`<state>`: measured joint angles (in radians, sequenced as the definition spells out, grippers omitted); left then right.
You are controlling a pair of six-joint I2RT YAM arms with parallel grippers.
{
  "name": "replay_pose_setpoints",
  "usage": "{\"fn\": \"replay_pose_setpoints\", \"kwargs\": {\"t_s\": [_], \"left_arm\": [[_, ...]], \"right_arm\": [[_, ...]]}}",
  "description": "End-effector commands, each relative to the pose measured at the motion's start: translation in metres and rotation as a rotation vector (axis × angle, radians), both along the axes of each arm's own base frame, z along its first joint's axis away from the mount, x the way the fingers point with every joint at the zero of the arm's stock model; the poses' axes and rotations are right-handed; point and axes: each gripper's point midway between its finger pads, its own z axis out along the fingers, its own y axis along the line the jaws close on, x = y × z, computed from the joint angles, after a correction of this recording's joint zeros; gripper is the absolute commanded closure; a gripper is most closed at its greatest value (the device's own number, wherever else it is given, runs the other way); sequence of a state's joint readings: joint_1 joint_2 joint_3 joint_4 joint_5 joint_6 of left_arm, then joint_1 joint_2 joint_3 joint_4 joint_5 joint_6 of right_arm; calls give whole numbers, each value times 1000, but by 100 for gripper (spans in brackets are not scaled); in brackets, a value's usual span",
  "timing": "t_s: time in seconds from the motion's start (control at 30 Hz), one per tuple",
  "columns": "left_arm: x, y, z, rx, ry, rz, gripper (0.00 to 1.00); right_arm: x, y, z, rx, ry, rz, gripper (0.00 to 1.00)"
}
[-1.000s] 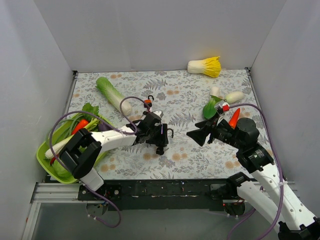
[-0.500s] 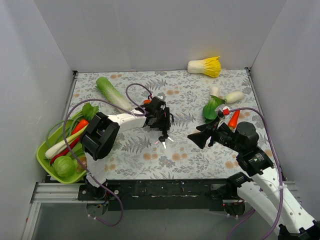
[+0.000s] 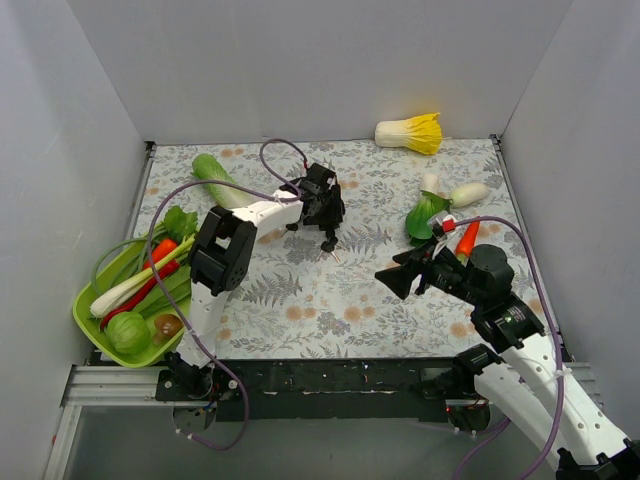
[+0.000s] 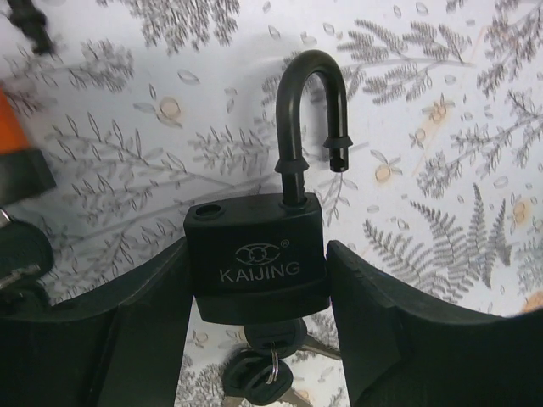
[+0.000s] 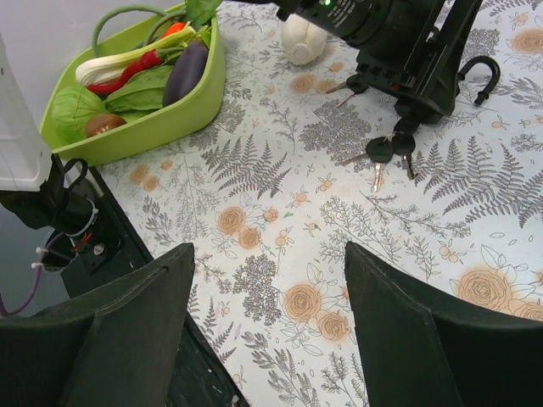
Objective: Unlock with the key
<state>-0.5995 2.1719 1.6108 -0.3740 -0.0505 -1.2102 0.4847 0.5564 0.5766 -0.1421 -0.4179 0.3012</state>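
Observation:
My left gripper [image 4: 259, 297] is shut on a black KAIJING padlock [image 4: 256, 263]. Its shackle [image 4: 307, 119] stands open, one end free of the body. A key [image 4: 271, 339] sits in the lock's underside, with a ring of spare keys [image 4: 254, 373] hanging from it. In the top view the left gripper [image 3: 325, 208] holds the lock [image 3: 328, 215] above the mat at mid-back. In the right wrist view the lock [image 5: 424, 80] and the hanging keys [image 5: 390, 153] show at the top right. My right gripper [image 3: 392, 278] is open and empty, off to the right of the lock.
A green basket [image 3: 90, 325] of vegetables stands at the front left; it also shows in the right wrist view [image 5: 161, 127]. A long cabbage [image 3: 215, 175] lies at the back left. A yellow cabbage [image 3: 412, 132], bok choy [image 3: 425, 212], carrot [image 3: 467, 238] and radish [image 3: 468, 192] lie at the right.
My left arm has carried the padlock and keys from the front middle toward the back of the table. The right gripper has stayed almost still.

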Motion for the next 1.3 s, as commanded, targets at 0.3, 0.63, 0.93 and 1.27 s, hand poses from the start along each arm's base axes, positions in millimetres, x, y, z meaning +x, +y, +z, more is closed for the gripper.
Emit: {"fn": "replay_pose_setpoints", "kwargs": {"t_s": [0.3, 0.63, 0.93, 1.27], "left_arm": [[40, 32, -23, 275, -18, 5, 91], [44, 29, -7, 263, -53, -27, 44], [46, 16, 31, 221, -150, -70, 16], [32, 0, 122, -10, -379, -94, 2]], "right_arm": [[4, 1, -3, -8, -17, -2, 22], [5, 1, -3, -5, -16, -6, 21], [6, 1, -1, 0, -20, -13, 21], [16, -1, -2, 4, -19, -57, 18]]}}
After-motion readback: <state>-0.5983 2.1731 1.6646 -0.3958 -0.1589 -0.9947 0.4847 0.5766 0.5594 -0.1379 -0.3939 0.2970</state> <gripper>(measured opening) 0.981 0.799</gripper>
